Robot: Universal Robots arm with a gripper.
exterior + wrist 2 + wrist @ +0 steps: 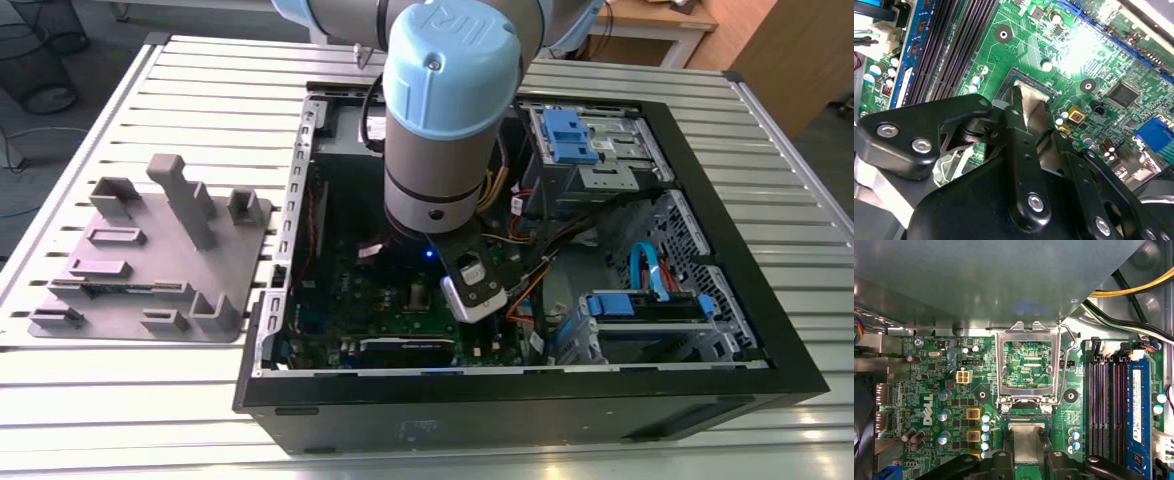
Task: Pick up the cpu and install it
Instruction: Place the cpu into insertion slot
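An arm reaches down into an open computer case on a slatted worktop. The jaws are closing on the silvery cpu, one on each side, at the socket on the motherboard, just beside the raised metal frame.

slatted metal worktop carries open black computer case, laid on its side; grey plastic tray with upright posts sits flat on slats just beside it, toward exterior view's left.
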